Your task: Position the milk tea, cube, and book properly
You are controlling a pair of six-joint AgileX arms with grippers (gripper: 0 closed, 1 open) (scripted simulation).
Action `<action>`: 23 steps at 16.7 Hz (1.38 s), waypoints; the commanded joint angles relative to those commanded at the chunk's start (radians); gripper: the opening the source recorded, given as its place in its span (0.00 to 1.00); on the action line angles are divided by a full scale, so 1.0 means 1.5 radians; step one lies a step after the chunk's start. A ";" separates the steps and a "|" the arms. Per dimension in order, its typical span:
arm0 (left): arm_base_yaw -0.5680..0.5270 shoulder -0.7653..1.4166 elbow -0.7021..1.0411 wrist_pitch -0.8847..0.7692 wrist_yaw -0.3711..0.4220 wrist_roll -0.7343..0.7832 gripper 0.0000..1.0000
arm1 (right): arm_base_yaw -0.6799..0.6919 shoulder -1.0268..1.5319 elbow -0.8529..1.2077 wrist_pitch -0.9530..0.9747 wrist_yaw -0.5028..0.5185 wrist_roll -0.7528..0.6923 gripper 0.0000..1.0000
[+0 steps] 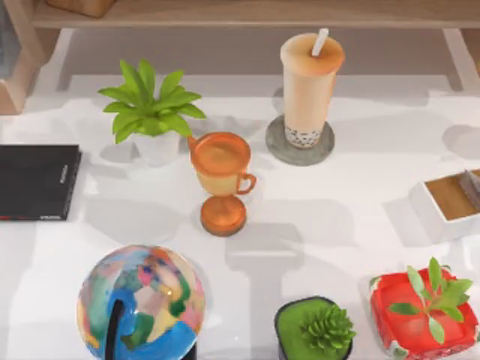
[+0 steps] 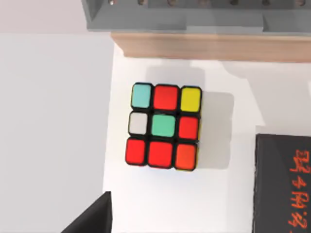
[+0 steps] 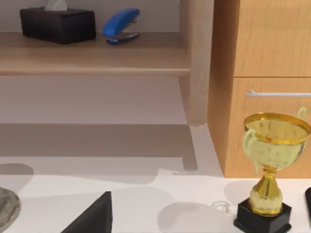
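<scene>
The milk tea, a tall clear cup with a white straw and dark pearls, stands upright on a round grey coaster at the back of the table, right of centre. A multicoloured cube lies on the white tabletop beside a wooden edge, below my left wrist camera. A dark part of my left gripper shows apart from the cube. A dark part of my right gripper shows above the table. The book is in view.
An orange goblet and a leafy plant stand mid-table. A thin black book lies at the left. A globe, a succulent and a red pot line the front; a white box sits right. A gold trophy stands by a cabinet.
</scene>
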 joint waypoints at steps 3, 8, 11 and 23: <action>0.025 0.183 0.193 -0.112 0.005 0.033 1.00 | 0.000 0.000 0.000 0.000 0.000 0.000 1.00; 0.052 0.422 0.448 -0.255 0.011 0.077 1.00 | 0.000 0.000 0.000 0.000 0.000 0.000 1.00; 0.054 0.508 0.543 -0.304 0.014 0.094 1.00 | 0.000 0.000 0.000 0.000 0.000 0.000 1.00; 0.067 0.587 0.620 -0.321 0.017 0.115 1.00 | 0.000 0.000 0.000 0.000 0.000 0.000 1.00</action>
